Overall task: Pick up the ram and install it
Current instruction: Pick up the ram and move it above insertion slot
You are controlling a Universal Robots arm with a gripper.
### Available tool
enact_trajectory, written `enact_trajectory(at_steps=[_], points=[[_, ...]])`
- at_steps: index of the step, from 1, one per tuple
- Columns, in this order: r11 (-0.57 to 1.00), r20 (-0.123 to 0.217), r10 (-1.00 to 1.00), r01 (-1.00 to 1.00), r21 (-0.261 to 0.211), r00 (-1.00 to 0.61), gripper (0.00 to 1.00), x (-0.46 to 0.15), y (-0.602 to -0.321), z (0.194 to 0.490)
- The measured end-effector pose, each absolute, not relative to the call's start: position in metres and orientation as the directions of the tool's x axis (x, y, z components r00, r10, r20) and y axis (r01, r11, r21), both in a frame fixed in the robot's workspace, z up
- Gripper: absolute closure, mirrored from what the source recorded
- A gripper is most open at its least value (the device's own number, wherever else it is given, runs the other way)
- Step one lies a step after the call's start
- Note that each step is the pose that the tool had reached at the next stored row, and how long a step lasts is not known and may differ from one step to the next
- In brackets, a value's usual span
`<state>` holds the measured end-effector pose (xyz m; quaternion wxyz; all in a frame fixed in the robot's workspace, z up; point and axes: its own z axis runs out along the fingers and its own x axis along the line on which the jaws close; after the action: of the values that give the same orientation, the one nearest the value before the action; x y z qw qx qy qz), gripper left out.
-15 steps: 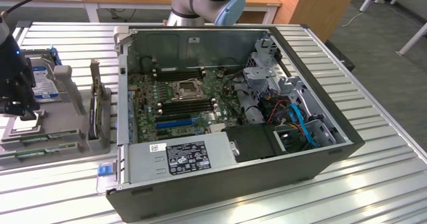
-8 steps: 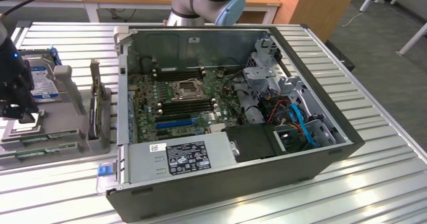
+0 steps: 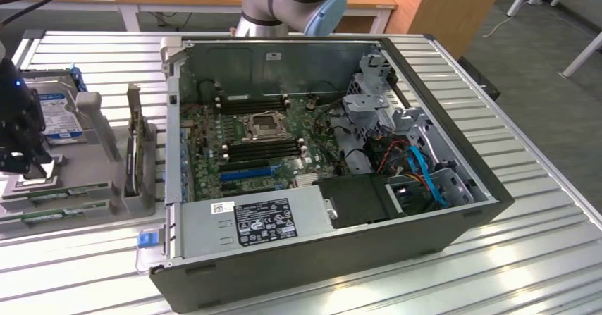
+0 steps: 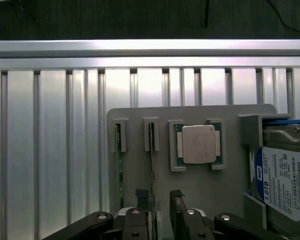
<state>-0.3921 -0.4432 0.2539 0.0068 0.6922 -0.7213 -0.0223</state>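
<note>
On edge in a slot of the grey holder tray (image 4: 217,192), the ram (image 4: 151,150) runs between the gripper's (image 4: 159,200) spread fingers; contact unclear. Second ram stick (image 4: 118,165) in the neighbouring slot, then processor chip (image 4: 199,144), then hard drive (image 4: 285,185). Open computer case (image 3: 311,266) lies on the slatted table (image 3: 526,258), motherboard (image 3: 311,153) exposed.

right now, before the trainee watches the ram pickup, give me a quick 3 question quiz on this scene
1. True or false: the tool is shut on a ram stick.
2. What sits on the grey fixture between the ram sticks and the hard drive? A fan, B processor, C screwdriver.
3. Fill in: ___ ram sticks stand on edge in the fixture's slots.
Key: 1 false, the tool is open; 2 B; 3 two.
</note>
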Motion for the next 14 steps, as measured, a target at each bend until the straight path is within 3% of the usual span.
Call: enact_trajectory(at_steps=[14], points=[[0.04,-0.021,-0.999,-0.998,0.042,-0.041,0.69,-0.395,-0.461,0.254]])
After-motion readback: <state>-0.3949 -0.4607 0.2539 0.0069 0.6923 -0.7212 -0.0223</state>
